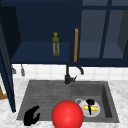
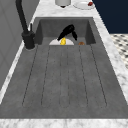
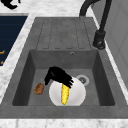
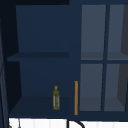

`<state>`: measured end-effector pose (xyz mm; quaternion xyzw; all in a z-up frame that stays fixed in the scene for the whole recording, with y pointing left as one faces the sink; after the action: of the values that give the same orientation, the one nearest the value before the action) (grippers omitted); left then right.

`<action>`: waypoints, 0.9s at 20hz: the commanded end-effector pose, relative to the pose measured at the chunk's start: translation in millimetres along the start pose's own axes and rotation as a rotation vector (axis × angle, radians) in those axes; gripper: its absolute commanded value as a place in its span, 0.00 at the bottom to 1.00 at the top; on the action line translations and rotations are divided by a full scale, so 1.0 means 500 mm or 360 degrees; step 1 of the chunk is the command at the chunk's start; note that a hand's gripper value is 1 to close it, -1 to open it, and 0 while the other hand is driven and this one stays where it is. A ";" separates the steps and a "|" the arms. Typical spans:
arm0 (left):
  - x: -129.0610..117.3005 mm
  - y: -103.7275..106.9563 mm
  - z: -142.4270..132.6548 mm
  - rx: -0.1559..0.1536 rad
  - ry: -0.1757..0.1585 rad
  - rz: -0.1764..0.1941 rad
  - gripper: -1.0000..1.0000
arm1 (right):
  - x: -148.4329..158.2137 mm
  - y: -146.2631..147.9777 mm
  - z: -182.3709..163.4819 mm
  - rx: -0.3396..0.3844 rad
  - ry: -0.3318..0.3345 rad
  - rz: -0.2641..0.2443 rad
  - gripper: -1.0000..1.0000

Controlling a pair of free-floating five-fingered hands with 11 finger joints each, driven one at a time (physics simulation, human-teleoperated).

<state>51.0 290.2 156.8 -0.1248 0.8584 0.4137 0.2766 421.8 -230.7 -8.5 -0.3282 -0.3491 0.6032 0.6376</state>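
A yellow corn cob point(image 3: 65, 94) lies on a white plate point(image 3: 77, 96) in the sink basin point(image 3: 100, 82). My right hand point(image 3: 58, 75) reaches down from the basin's front side, its fingers curled over the cob's near end. From the front, the right hand point(image 1: 90, 102) sits over the corn cob point(image 1: 93, 108), with one finger crossing it. In the left side view the same hand point(image 2: 68, 31) arches over the corn cob point(image 2: 63, 41). My left hand point(image 1: 31, 116) hangs idle with relaxed fingers at the drainboard's front left corner.
A big red ball point(image 1: 67, 115) hangs in front of the sink. A small brown lump point(image 3: 39, 88) lies beside the plate. The black faucet point(image 1: 68, 75) rises behind the sink. An olive bottle point(image 1: 56, 44) stands in the open cabinet, beside an orange handle point(image 1: 76, 45).
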 end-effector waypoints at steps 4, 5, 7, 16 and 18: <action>0.000 0.000 0.000 0.0000 0.0000 0.0000 0.50 | -0.004 -0.012 -0.076 0.0089 0.0000 -0.0050 0.00; 0.000 0.000 0.000 0.0000 0.0000 0.0000 0.50 | -0.004 -0.010 -0.086 0.0087 0.0002 -0.0044 0.00; 0.000 0.000 0.000 0.0000 0.0000 0.0000 0.50 | -0.007 0.024 -0.083 0.0030 -0.0001 -0.0046 0.00; 0.000 0.000 0.000 0.0000 0.0000 0.0000 0.50 | -0.010 0.063 -0.148 -0.0017 -0.0006 -0.0066 0.00; 0.000 0.000 0.000 0.0000 0.0000 0.0000 0.50 | -0.009 0.067 -0.168 0.0004 -0.0003 -0.0064 0.00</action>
<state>51.0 290.2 156.8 -0.1248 0.8584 0.4137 0.2766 465.4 -233.3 -73.0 -0.3253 -0.3545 0.5997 0.6394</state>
